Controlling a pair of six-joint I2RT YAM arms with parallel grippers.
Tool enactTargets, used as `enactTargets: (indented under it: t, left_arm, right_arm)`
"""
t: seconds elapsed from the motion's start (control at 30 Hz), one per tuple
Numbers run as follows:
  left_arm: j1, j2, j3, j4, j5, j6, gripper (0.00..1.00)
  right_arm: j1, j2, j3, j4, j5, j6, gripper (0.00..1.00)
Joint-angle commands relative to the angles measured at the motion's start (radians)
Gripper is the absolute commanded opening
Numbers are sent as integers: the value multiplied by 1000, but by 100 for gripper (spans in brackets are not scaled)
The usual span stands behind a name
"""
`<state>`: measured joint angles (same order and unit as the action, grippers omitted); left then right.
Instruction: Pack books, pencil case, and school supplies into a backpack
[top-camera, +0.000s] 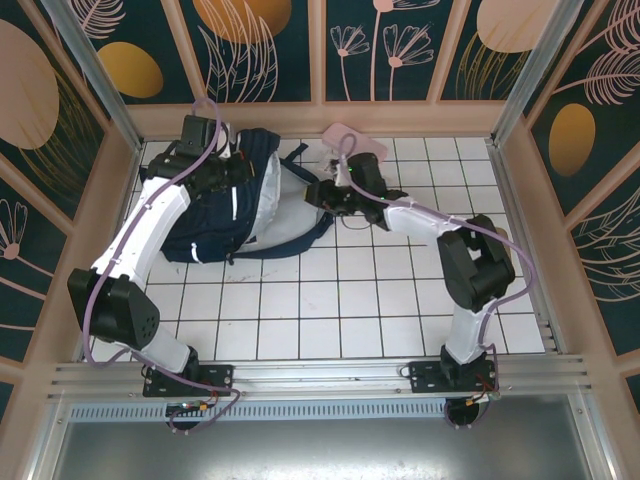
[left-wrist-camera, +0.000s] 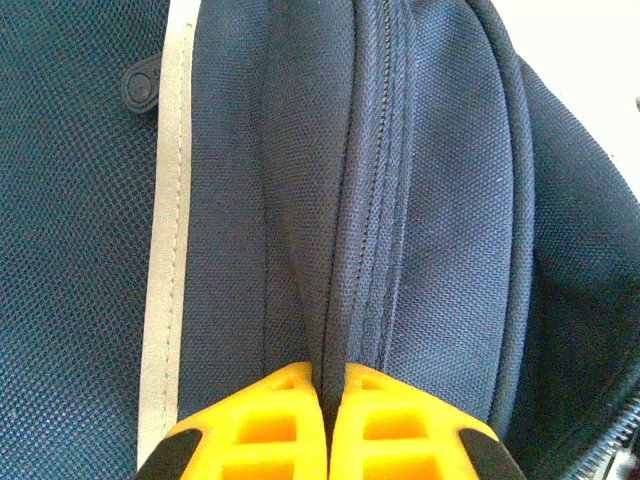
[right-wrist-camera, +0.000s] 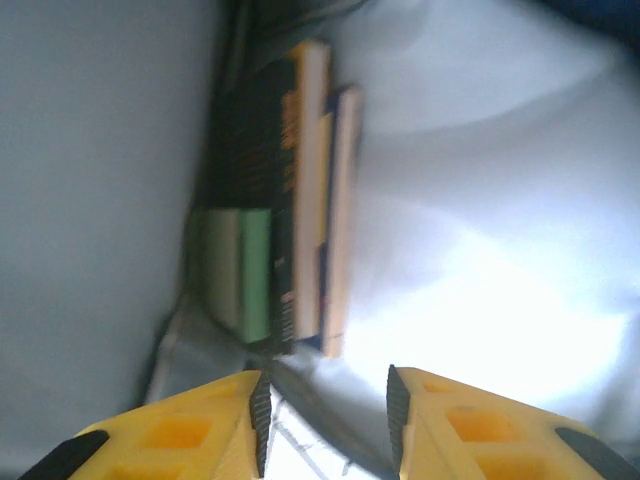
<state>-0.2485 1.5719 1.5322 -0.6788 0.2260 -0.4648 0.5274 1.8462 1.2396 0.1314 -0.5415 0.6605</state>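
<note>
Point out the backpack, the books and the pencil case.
backpack (top-camera: 210, 238): top view, on its navy outer fabric, near the lower edge.
books (right-wrist-camera: 305, 190): right wrist view, on the pale edge of the tallest book in the stack.
pencil case (top-camera: 358, 140): top view, on its pink upper face.

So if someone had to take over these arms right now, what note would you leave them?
Left gripper: shut on a fold of the backpack, apparently holding its mouth open.
Right gripper: open, empty, at the backpack's mouth.
Books: together inside, against the pale lining.
Pencil case: on the table by the far wall, behind the right arm.
Done: books packed.
Left: pencil case, then supplies.
</note>
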Motion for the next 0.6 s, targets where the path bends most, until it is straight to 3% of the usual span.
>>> enactTargets:
  t: [0.0, 0.23, 0.57]
  left_arm:
    - [4, -51, -42, 43, 65, 11, 0]
    - [4, -73, -80, 29, 116, 46, 0]
    - [3, -79, -88, 31, 128, 36, 0]
  right_arm:
    - [-86, -20, -35, -57, 78, -67, 38]
    - [-233, 78, 98, -138, 246, -143, 37]
    - [-353, 392, 491, -232, 249, -171, 39]
